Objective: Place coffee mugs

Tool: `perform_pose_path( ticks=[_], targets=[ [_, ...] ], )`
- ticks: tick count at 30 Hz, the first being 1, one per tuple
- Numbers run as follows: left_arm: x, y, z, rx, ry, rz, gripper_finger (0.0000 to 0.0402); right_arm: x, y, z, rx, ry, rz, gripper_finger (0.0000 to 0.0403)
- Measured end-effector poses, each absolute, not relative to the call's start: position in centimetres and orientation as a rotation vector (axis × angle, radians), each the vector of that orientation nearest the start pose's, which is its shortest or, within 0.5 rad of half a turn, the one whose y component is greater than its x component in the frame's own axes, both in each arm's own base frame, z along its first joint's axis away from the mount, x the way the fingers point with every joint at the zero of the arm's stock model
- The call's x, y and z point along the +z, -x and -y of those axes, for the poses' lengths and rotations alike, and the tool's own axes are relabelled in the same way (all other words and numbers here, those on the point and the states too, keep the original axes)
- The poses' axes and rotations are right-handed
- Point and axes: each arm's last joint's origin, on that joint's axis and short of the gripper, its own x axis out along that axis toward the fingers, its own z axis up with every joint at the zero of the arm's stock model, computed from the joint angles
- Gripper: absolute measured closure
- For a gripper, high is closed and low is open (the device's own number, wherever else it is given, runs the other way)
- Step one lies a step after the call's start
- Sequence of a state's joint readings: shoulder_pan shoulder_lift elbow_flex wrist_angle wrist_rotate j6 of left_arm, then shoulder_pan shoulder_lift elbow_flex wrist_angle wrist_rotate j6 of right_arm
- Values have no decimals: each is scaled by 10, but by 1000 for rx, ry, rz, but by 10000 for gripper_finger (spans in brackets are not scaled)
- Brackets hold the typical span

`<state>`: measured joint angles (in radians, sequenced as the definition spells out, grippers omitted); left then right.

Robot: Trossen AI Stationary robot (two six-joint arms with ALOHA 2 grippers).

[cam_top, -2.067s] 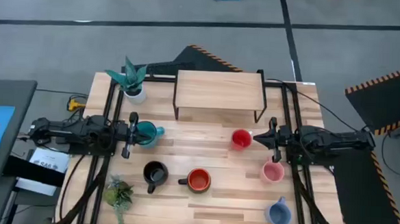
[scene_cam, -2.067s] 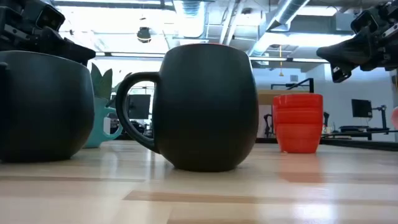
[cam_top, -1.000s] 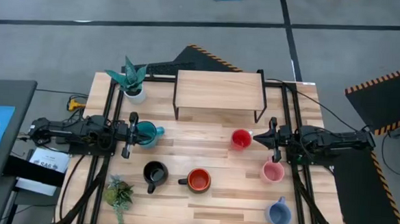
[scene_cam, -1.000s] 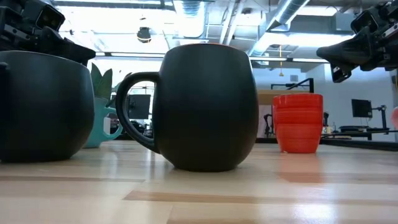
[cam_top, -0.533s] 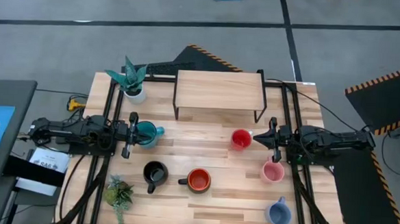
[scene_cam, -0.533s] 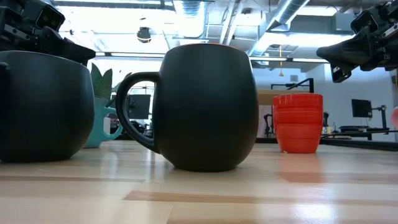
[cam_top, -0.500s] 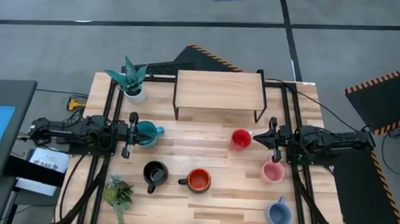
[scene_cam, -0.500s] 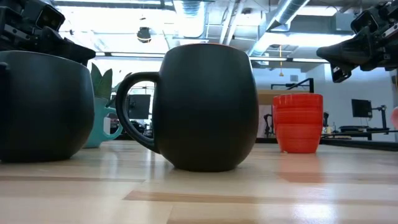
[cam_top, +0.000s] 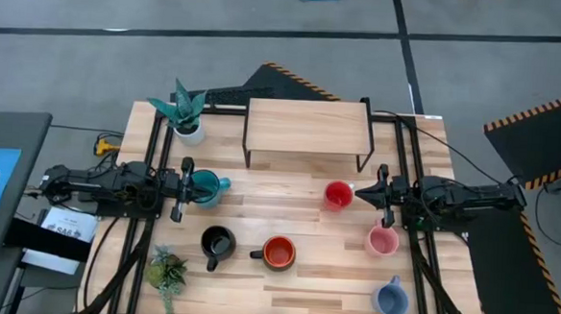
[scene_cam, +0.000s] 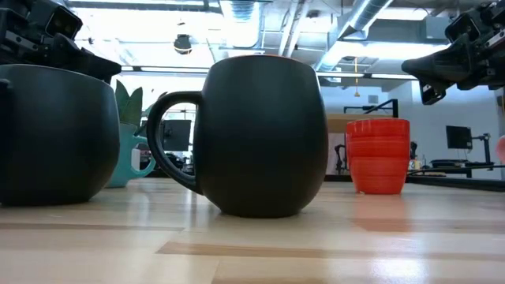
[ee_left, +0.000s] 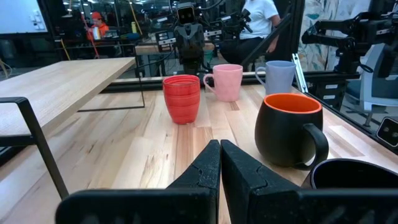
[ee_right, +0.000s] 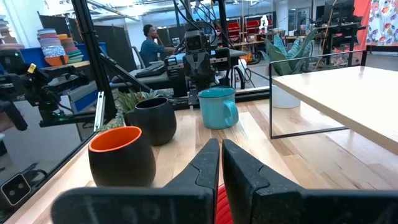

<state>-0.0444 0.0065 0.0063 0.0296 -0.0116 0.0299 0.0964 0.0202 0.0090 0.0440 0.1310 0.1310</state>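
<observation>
Six mugs stand upright on the wooden table [cam_top: 302,293]: teal [cam_top: 205,187], red [cam_top: 337,194], black [cam_top: 218,241], orange-lined [cam_top: 278,253], pink [cam_top: 383,240] and light blue [cam_top: 390,299]. My left gripper [cam_top: 194,185] hovers shut at the teal mug, raised off the table [scene_cam: 87,61]; its wrist view [ee_left: 220,149] looks over that mug, which is hidden there, toward the red mug [ee_left: 181,98]. My right gripper [cam_top: 358,192] hovers shut just right of the red mug [ee_right: 219,202], also raised [scene_cam: 422,72].
A wooden riser shelf on black legs [cam_top: 308,128] stands at the far middle. A white pot with a spiky plant [cam_top: 184,113] is at the far left, a small green plant [cam_top: 166,271] at the near left. People [ee_left: 258,18] are in the room beyond.
</observation>
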Motion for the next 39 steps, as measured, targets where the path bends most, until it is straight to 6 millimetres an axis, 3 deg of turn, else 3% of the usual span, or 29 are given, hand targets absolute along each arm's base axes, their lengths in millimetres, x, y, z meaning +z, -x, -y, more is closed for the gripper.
perform_pose_path(
  ticks=[7, 16, 20, 24, 31, 39],
  targets=[
    [168, -98, 4, -30, -155, 32, 401, 169, -98, -6, -32, -135, 34, 355],
    [168, -98, 4, -29, -157, 34, 401, 169, -98, -6, -32, -135, 35, 355],
    [171, -97, 4, -21, -25, 61, 401, 169, -98, -6, -32, -135, 34, 355],
    [185, -95, 2, 8, 244, 214, 401, 169, -98, -6, -32, -135, 35, 355],
    [202, -93, -2, 98, 415, 409, 394, 169, -98, -6, -33, -135, 35, 355],
    [197, -108, -3, 169, 464, 276, 306, 169, -98, -6, -32, -135, 35, 355]
  ],
)
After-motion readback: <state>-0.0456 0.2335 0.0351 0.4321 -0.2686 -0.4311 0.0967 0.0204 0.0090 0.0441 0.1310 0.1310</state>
